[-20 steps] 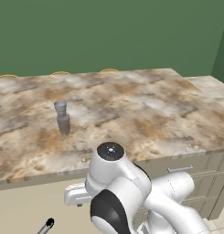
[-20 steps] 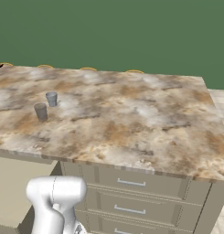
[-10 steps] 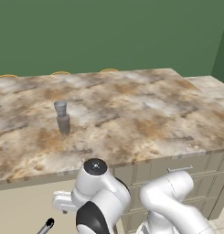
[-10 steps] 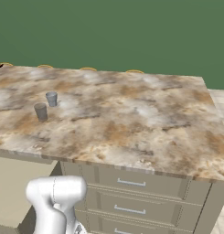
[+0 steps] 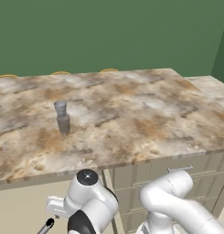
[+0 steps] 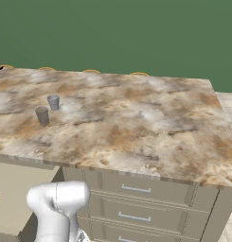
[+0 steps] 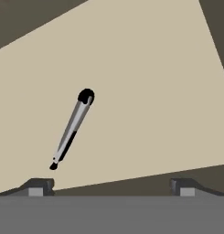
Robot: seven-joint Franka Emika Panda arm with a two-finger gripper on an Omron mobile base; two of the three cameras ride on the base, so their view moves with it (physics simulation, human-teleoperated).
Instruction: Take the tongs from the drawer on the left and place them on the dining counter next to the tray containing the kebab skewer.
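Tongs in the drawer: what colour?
Silver arms with black ends, on the tongs; clearest in the hand view.

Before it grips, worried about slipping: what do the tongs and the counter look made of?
Tongs: seemingly smooth metal, silver arms with a soft sheen, black ends that could be plastic or rubber. Counter: likely polished stone, given its mottled beige-brown marble-like veining.

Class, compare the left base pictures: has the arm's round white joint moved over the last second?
Yes. The joint has moved left and down, away from the fixed grey cup on the counter, toward the tongs.
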